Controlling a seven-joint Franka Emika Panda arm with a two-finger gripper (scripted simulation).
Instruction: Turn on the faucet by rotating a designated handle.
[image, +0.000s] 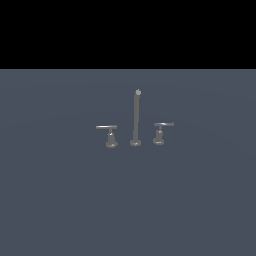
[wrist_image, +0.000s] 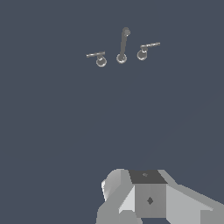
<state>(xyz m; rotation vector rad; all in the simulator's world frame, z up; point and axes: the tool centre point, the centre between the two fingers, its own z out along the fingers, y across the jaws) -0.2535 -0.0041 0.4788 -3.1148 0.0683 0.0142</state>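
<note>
I cannot tell my hand's (wrist_image: 148, 199) spread; I should approach the handle (image: 107, 127) bar end, left of center.

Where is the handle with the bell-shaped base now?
In the exterior view the handle stands on the floor, on the view's left of the spout, apart from it; the other handle is on the spout's far side.

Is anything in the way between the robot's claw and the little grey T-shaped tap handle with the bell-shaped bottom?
Nothing visible is. In the wrist view only bare blue-grey floor lies between the grey claw and the small grey T-shaped handle with the flared base. The tall thin spout rod and the other lever handle stand off to its side.
</note>
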